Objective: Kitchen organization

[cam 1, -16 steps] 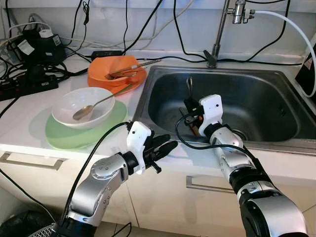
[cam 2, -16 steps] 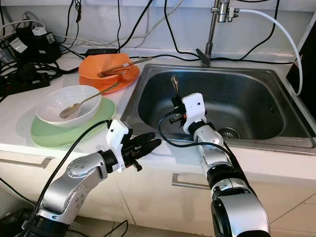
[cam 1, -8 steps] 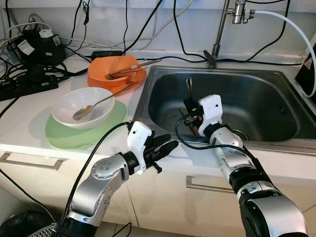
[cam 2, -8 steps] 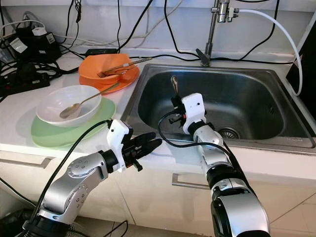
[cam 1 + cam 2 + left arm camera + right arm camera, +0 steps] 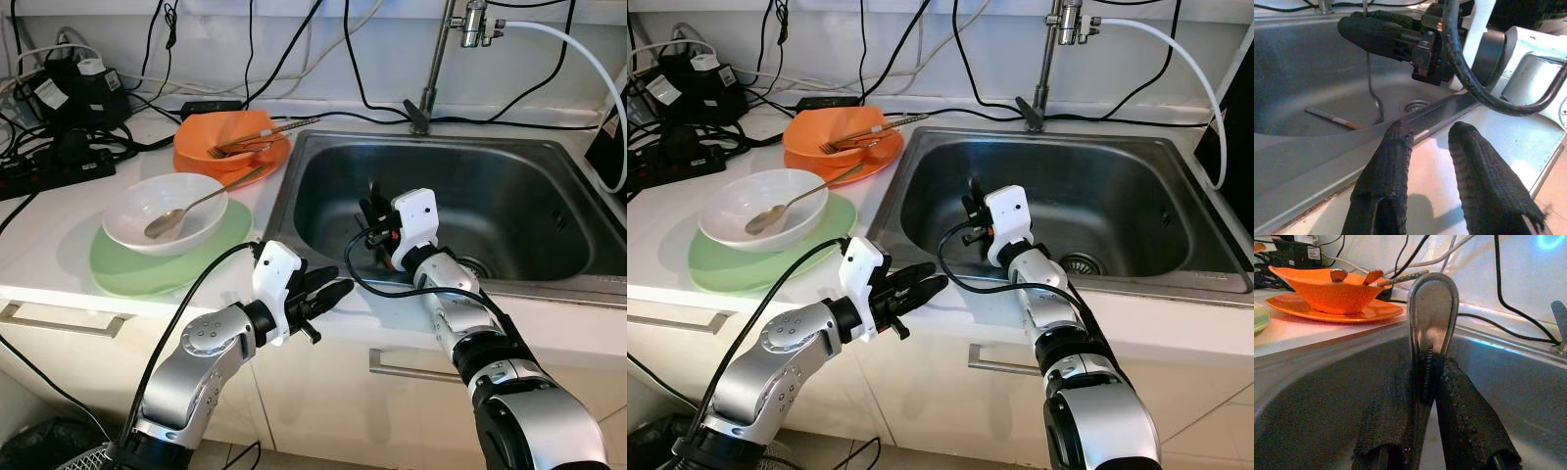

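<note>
Two claws: both out in front, one idle, one working in the sink.
Cables (image 5: 59,137): a black tangle of plugs and leads at the far left of the bench (image 5: 39,245); a white label sits on one block, too small to read.
White bowl (image 5: 165,211): on a green mat (image 5: 127,264) with a spoon (image 5: 181,211) lying in it, probably waiting its turn for the sink.
Orange bowl (image 5: 230,137): stacked on an orange plate (image 5: 235,162), a fork and chopsticks resting across it, just beside the sink's left rim.
Left claw (image 5: 328,292): hovers over the bench edge near the sink's front corner, fingers (image 5: 1386,166) slightly spread, holding nothing; it looks parked clear of the working arm.
Right claw (image 5: 375,220): low inside the sink (image 5: 529,157), fingers (image 5: 1459,416) open around the handle of a steel utensil (image 5: 1430,328), whose rounded end stands up between them; likely being let go.
Sink floor: a thin reddish stick (image 5: 1332,118) lies there, near the drain.
Writing: none legible anywhere.
</note>
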Available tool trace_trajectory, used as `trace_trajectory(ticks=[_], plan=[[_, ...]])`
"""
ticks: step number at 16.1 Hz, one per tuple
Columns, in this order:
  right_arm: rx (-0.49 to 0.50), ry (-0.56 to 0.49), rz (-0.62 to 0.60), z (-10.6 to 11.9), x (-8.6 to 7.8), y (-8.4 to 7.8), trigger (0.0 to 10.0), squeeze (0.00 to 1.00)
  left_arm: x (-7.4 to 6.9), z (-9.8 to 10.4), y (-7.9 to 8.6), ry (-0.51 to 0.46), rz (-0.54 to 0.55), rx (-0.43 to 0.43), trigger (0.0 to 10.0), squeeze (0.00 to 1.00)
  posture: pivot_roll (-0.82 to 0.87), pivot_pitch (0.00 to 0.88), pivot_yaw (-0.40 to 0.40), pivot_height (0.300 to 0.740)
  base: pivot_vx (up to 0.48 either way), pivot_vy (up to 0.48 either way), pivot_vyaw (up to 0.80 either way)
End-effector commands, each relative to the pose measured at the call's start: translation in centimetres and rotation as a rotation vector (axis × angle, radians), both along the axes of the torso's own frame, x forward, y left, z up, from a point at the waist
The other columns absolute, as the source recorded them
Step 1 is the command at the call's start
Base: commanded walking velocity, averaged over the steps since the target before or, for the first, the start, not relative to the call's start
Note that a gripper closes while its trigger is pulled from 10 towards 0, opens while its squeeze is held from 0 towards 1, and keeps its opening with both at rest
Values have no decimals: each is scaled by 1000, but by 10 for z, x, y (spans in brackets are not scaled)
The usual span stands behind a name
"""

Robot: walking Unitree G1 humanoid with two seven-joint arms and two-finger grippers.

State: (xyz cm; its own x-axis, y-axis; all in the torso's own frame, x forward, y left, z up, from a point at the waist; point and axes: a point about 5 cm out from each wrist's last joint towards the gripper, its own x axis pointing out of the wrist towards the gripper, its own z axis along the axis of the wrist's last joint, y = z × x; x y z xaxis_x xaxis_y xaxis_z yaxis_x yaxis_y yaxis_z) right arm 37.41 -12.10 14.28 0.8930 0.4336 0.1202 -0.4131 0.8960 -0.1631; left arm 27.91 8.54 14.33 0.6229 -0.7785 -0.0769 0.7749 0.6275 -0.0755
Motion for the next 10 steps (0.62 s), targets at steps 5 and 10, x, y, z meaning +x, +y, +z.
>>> trace_trajectory(ticks=[5,10], plan=[[-7,-13,11,4,2,3,10000,0,0,3,0,-13,1,6,10000,0,127,3,38,740,0,0,0],[-7,-14,0,6,3,1,10000,282,1,3,-1,-16,3,4,10000,0,126,4,35,740,0,0,0]])
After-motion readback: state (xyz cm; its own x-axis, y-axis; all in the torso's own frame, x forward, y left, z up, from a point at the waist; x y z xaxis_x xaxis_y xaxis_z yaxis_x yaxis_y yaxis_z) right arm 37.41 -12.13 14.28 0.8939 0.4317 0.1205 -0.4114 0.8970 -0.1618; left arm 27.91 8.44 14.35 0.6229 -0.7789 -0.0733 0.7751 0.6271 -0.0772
